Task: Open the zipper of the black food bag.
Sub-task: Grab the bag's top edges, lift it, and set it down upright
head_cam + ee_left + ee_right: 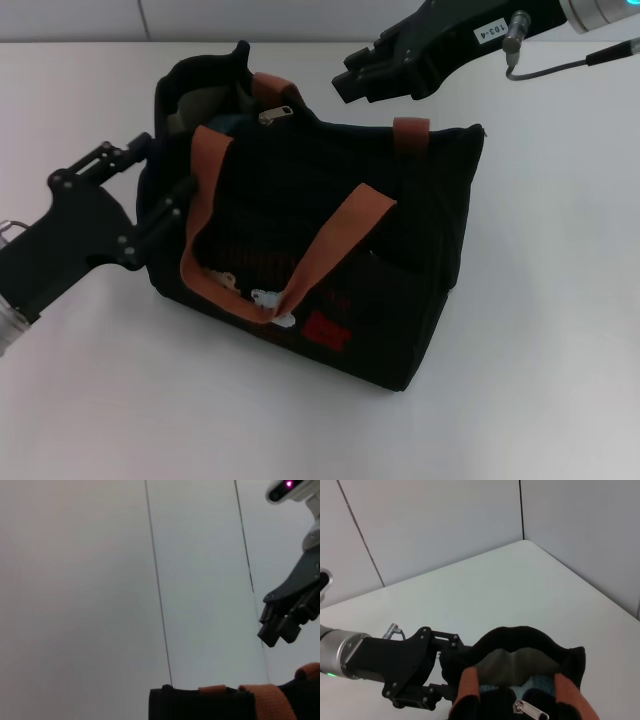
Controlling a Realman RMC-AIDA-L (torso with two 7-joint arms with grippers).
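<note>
The black food bag (pixel 330 220) stands mid-table with orange-brown handles (pixel 340 245) and a red patch (pixel 326 330) on its front. Its zipper's silver pull tab (pixel 277 113) lies on the top rim near the left end, where the bag gapes open and shows a pale lining (pixel 520 662). The pull tab (pixel 532 711) also shows in the right wrist view. My left gripper (pixel 160 170) presses against the bag's left end, and its open tips show there. My right gripper (pixel 345 75) hovers part open and empty above the back rim, clear of the bag.
A white tabletop (pixel 540 330) surrounds the bag, with pale wall panels (pixel 200 580) behind it. The table's far corner (pixel 525 542) shows in the right wrist view. The left wrist view catches the right gripper (pixel 280 625) above the bag's top edge (pixel 200 700).
</note>
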